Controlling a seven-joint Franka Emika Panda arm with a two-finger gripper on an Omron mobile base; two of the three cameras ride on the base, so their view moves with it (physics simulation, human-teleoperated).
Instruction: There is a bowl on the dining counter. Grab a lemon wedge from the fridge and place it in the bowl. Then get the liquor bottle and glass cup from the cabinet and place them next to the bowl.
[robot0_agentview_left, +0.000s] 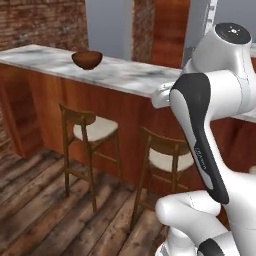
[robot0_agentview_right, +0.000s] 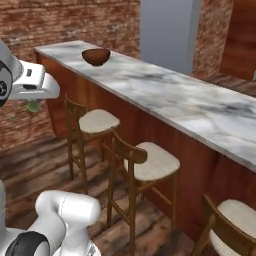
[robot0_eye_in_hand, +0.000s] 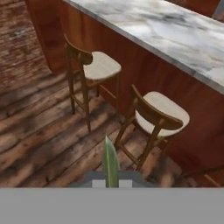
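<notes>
The dark reddish-brown bowl (robot0_agentview_left: 87, 59) (robot0_agentview_right: 96, 56) stands near the far left end of the dining counter (robot0_agentview_left: 131, 76) (robot0_agentview_right: 180, 102) (robot0_eye_in_hand: 175, 30). My gripper (robot0_agentview_right: 33, 102) (robot0_eye_in_hand: 111, 182) hangs out in front of the counter, above the wooden floor and the stools, well short of the bowl. It is shut on the lemon wedge (robot0_agentview_right: 33, 106) (robot0_eye_in_hand: 109, 162), a thin yellow-green sliver that sticks out between the fingertips. Nothing lies inside the bowl as far as its rim shows.
Wooden stools with pale seats (robot0_agentview_left: 93, 129) (robot0_agentview_left: 170, 159) (robot0_agentview_right: 98, 121) (robot0_agentview_right: 152, 162) (robot0_eye_in_hand: 101, 65) (robot0_eye_in_hand: 162, 113) line the counter's wood-panel front. A brick wall (robot0_agentview_right: 45, 20) runs behind the counter's left end. Open plank floor (robot0_eye_in_hand: 39, 127) lies below the hand.
</notes>
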